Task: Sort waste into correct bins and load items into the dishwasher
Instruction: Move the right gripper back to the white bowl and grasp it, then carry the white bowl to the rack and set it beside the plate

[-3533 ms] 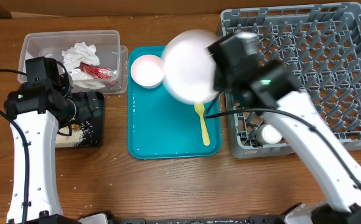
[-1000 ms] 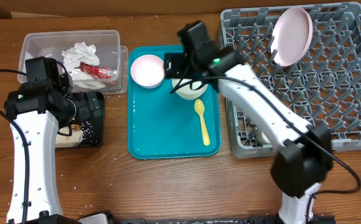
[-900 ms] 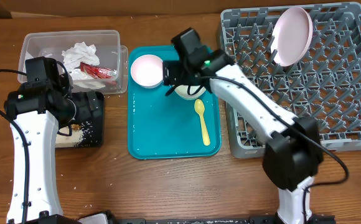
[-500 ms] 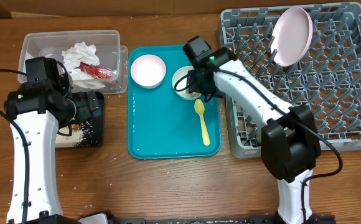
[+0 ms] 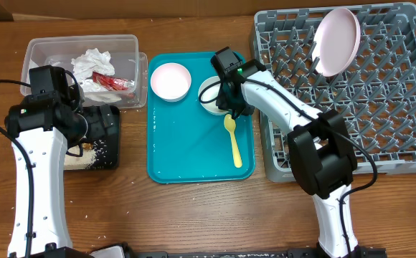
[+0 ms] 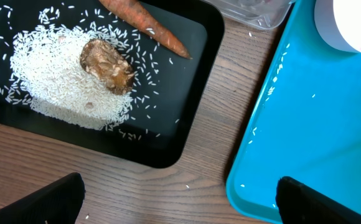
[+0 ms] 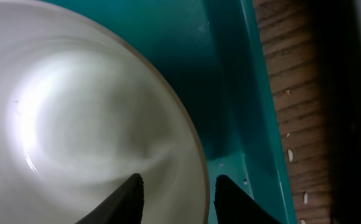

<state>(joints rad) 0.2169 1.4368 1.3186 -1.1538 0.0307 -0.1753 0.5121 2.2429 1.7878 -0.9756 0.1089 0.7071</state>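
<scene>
Pale bowl rim, maybe touched, inside parted tool.

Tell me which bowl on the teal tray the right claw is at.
The bowl nearer the dish rack: the right claw straddles its rim. The other bowl sits apart, untouched.

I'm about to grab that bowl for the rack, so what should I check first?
1. Right claw open around the rim of the small pale round bowl: ok.
2. Bowl empty: ok.
3. Yellow plastic spoon clear of that claw: cannot tell, the arm hides the gap.
4. Free pegs in the grey plastic dish rack beside the large pale round plate: ok.
5. Left claw open, empty: ok.
</scene>
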